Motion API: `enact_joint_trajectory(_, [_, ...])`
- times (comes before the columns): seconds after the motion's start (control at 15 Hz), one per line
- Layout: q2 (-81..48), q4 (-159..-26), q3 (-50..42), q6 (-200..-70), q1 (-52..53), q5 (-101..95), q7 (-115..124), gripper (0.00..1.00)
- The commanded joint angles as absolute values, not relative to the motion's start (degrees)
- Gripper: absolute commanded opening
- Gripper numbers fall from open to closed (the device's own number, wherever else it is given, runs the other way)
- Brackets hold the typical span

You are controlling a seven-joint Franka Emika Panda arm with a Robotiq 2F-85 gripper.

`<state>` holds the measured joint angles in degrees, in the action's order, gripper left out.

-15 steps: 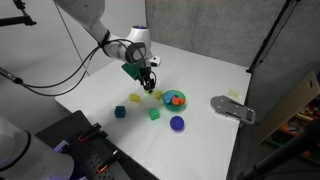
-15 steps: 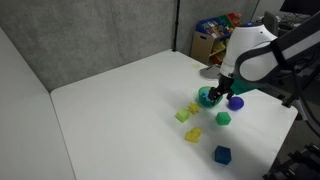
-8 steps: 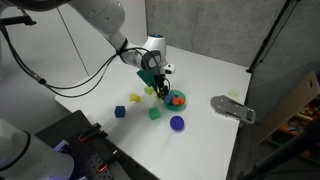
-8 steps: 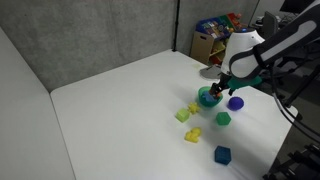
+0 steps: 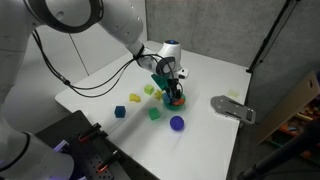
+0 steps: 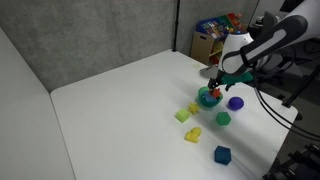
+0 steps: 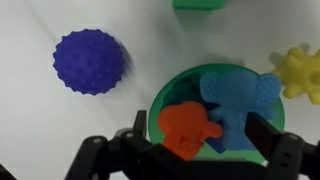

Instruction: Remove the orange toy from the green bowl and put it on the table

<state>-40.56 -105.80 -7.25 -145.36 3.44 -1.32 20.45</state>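
The green bowl (image 7: 160, 92) fills the middle of the wrist view and holds the orange toy (image 7: 188, 130) beside a blue toy (image 7: 238, 95). My gripper (image 7: 200, 135) is open, with one dark finger on each side of the two toys, directly over the bowl. In both exterior views the gripper (image 5: 172, 86) (image 6: 216, 84) hangs just above the bowl (image 5: 177, 101) (image 6: 208, 99) on the white table (image 5: 205, 68) (image 6: 120, 100). The orange toy is visible there.
A purple spiky ball (image 7: 90, 62) (image 5: 177, 123) (image 6: 236, 102) lies next to the bowl. A green cube (image 5: 155, 114) (image 6: 223, 118), a blue cube (image 5: 120, 112) (image 6: 222, 154) and yellow pieces (image 5: 134, 98) (image 6: 193, 134) (image 7: 300, 70) lie nearby. A grey fixture (image 5: 232, 107) sits at the table edge.
The gripper has moved across from above the yellow pieces to directly over the green bowl and come lower. The toys and blocks have not moved.
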Motion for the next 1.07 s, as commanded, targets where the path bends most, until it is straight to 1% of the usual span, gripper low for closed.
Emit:
enact_joint_trajectory(0.0, [-44.4,-100.3,-7.1,-144.0,1.9,0.9,20.2,1.0])
enact_joint_trajectory(0.53, [-48.2,-96.0,-8.1,-144.2,0.2,3.5,21.0,1.0])
enact_joint_trajectory(0.6, [-48.3,-95.9,-7.9,-144.2,0.0,4.0,20.9,0.91])
enact_joint_trajectory(0.67, [-48.5,-95.8,-7.8,-144.3,-0.1,4.3,20.9,0.76])
enact_joint_trajectory(0.73, [-48.6,-95.8,-7.8,-144.5,0.1,4.3,20.9,0.66])
enact_joint_trajectory(0.8, [-48.6,-95.8,-7.8,-144.7,0.1,4.4,20.8,0.58])
enact_joint_trajectory(0.93, [-48.7,-95.6,-7.5,-145.0,0.0,4.6,20.4,0.4])
enact_joint_trajectory(1.0, [-48.6,-95.5,-7.7,-145.2,0.1,4.5,20.5,0.34])
